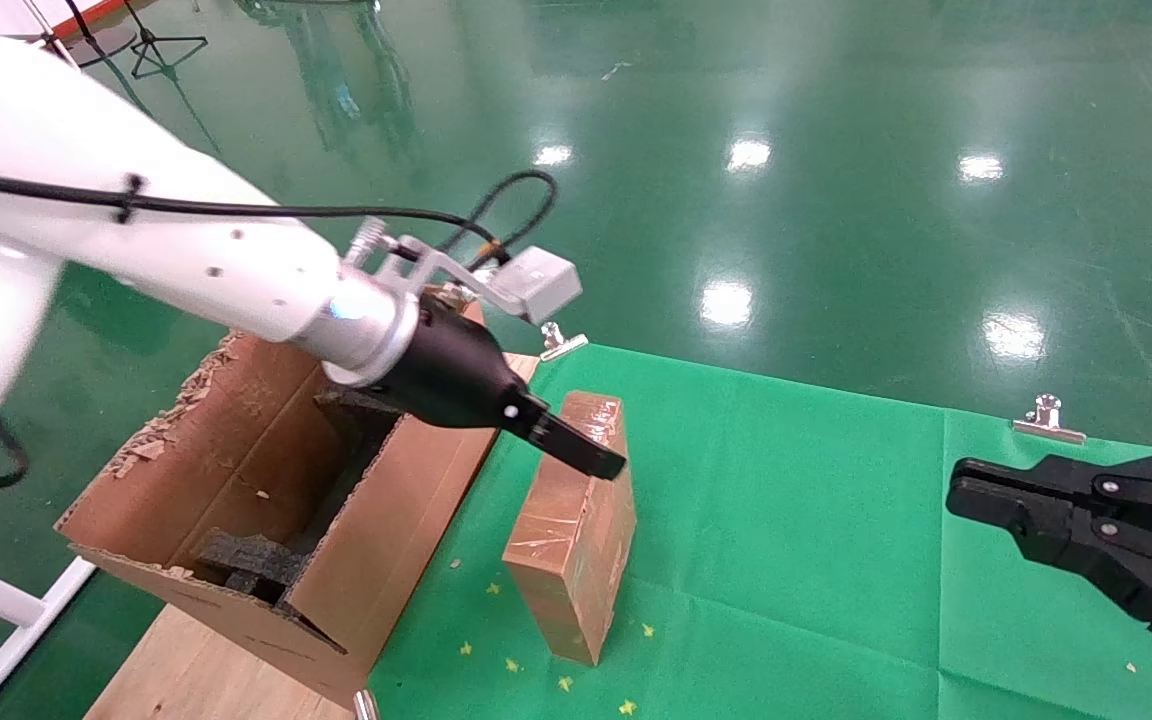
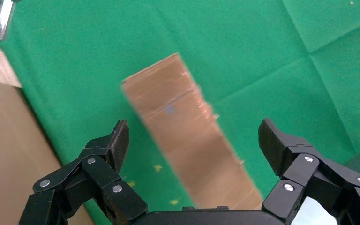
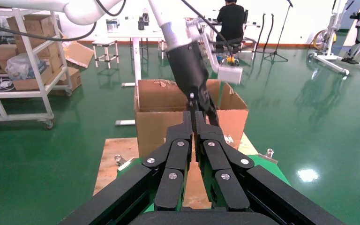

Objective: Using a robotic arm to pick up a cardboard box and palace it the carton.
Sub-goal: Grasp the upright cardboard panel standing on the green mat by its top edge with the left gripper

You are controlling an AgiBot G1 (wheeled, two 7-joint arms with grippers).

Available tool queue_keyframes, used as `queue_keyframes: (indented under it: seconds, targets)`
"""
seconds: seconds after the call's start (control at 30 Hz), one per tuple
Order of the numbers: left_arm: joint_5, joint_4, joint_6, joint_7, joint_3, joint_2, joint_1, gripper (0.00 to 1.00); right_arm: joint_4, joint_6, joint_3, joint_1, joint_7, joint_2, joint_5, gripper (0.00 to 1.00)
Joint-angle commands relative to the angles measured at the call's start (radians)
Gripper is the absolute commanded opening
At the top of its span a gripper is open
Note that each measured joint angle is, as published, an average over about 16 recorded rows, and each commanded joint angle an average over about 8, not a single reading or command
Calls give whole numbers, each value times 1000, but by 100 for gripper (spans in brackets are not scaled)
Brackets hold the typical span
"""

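Observation:
The cardboard box (image 1: pixel 576 540), a small brown tape-wrapped block, stands on its long narrow edge on the green cloth. The robotic arm is my left arm (image 1: pixel 236 270). Its left gripper (image 1: pixel 591 455) hangs just above the box's far end. In the left wrist view the left gripper (image 2: pixel 195 140) is open and empty. The box (image 2: pixel 187 131) lies below, between the fingers (image 2: pixel 117 140), untouched. The carton (image 1: pixel 406 500) with torn flaps and black foam (image 1: pixel 246 560) stands right beside the box on its left. My right gripper (image 1: pixel 976 490) is shut and empty at the far right, and it also shows in its own wrist view (image 3: pixel 195 117).
The green cloth (image 1: pixel 836 560) is held by metal clips (image 1: pixel 1046 420) (image 1: pixel 561 342) at its far edge. A wooden board (image 1: pixel 206 670) lies under the carton. Shiny green floor lies beyond the table. The right wrist view shows the carton (image 3: pixel 154 117) and the left arm (image 3: pixel 192 75).

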Motion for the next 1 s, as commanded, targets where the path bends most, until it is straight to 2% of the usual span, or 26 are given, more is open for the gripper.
queue_keyframes:
  seconds: [0.03,0.5,0.67,0.7,0.77,0.93,0.97,1.0]
  targets:
    - [16,11,3,-30,18,25,-10,100,0,0,0,0,0,0,0,0]
    - [49,81,4,-31,84,68,-19,100,0,0,0,0,0,0,0,2]
    - [51,94,2,-20,94,74,-23,100,0,0,0,0,0,0,0,63]
    - [51,96,1,-18,95,74,-24,95,0,0,0,0,0,0,0,76]
    - [52,99,1,-16,97,75,-25,70,0,0,0,0,0,0,0,99]
    - [52,101,1,-15,98,76,-26,8,0,0,0,0,0,0,0,100]
    - [52,101,1,-16,98,76,-26,1,0,0,0,0,0,0,0,100]
    - [51,100,1,-16,98,75,-26,0,0,0,0,0,0,0,0,100]
